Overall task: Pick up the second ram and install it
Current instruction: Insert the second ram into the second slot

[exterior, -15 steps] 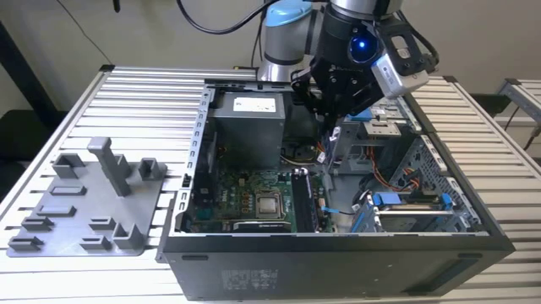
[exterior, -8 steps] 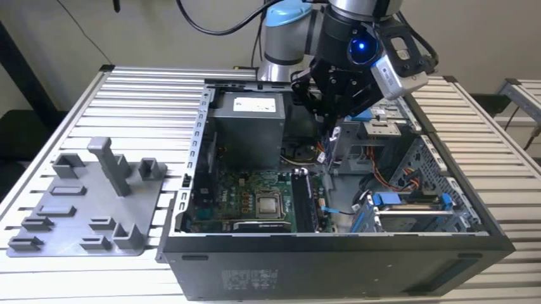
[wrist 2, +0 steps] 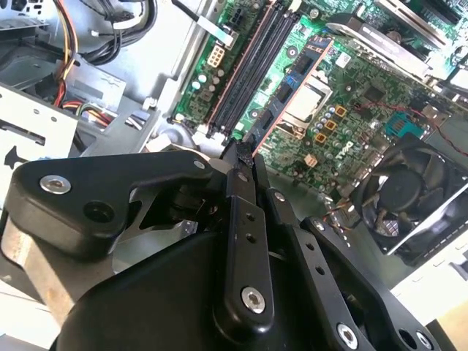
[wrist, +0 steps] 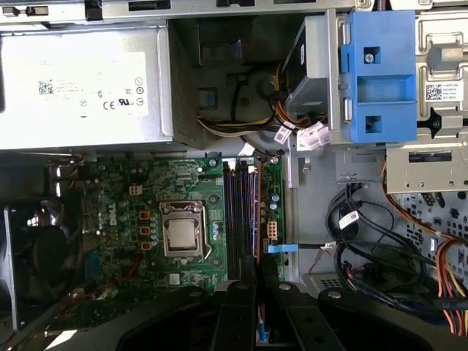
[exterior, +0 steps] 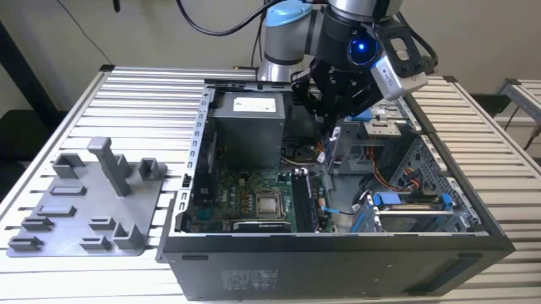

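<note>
An open computer case [exterior: 338, 253] sits on the slatted table [exterior: 127, 95], showing its green motherboard [wrist: 146, 219], grey power supply [wrist: 80, 88] and blue drive bracket [wrist: 380, 73]. A grey plastic fixture [exterior: 85, 209] lies at the exterior view's left.

Motherboard [exterior: 245, 202] in case [exterior: 338, 259] (fixture [exterior: 85, 209] beside)

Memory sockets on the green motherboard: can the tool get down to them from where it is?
Probably yes. The case is open, the tool, shut on the second ram, hangs above the memory sockets, and no cables cross them.
</note>
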`<action>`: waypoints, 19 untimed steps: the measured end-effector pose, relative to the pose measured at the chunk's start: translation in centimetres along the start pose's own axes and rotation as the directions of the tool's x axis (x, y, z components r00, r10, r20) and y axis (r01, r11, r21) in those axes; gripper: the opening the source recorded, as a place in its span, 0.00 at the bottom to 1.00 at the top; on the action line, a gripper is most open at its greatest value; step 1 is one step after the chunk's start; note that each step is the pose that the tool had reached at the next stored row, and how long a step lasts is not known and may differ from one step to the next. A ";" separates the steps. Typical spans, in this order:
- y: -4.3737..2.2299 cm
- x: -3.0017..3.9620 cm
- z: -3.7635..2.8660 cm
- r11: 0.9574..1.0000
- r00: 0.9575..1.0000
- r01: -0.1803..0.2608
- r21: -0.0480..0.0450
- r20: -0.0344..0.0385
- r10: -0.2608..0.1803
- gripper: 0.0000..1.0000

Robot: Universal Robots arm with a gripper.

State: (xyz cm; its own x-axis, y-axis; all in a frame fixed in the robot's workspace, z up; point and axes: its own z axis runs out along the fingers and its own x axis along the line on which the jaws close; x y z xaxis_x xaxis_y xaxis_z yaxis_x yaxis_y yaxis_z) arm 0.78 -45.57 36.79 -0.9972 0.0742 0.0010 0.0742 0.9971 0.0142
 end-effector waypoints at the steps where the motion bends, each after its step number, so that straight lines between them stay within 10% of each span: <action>1: -0.01 0.00 0.08 1.000 1.000 0.000 0.000 0.000 0.000 0.14; 19: -0.06 0.09 2.80 1.000 1.000 0.003 -0.001 0.009 -0.003 0.14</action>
State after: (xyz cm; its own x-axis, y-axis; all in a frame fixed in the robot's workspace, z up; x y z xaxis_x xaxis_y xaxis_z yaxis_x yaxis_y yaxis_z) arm 0.69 -45.59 33.99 -0.9974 0.0718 -0.0083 0.0716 0.9973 0.0148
